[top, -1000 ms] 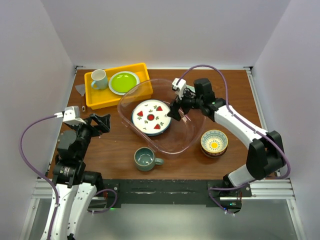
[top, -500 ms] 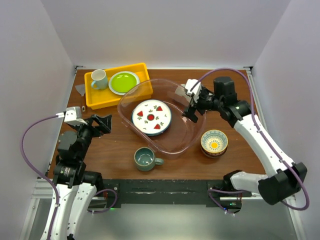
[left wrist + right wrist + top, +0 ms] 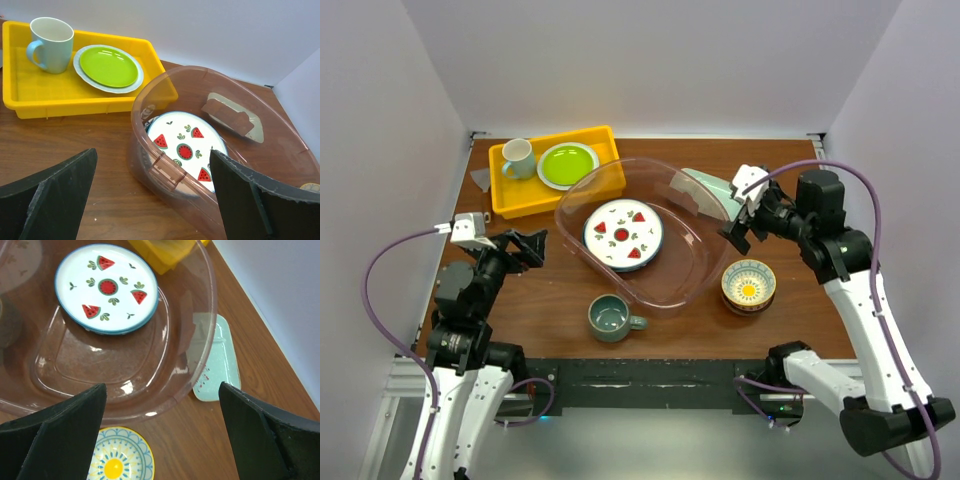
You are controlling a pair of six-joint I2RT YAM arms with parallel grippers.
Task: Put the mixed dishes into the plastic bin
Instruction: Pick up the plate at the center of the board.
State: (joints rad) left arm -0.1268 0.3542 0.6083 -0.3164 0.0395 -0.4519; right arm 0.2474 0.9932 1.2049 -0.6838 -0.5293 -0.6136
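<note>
The plastic bin [image 3: 672, 292] stands mid-table, clear and pink-tinted, with a white plate [image 3: 623, 235] with red fruit marks in it. A pale-green tray [image 3: 712, 190] lies on the table against the bin's far right rim, outside it. A patterned bowl [image 3: 749, 284] with a yellow centre sits right of the bin. In front of the bin stands a grey-green mug [image 3: 611, 318]. My right gripper [image 3: 739, 230] hangs open and empty above the table between tray [image 3: 217, 360] and bowl [image 3: 120, 462]. Left of the bin [image 3: 165, 172], my left gripper [image 3: 527, 247] is open and empty.
A yellow tray [image 3: 510, 200] at the back left holds a lime-green plate [image 3: 566, 164] and a pale mug [image 3: 518, 158]. White walls close in the table on three sides. Bare wood shows between the left gripper and the bin.
My right arm has drawn back from over the bin to the right, which uncovers the pale-green tray. Its jaws stay open. The left arm has not moved.
</note>
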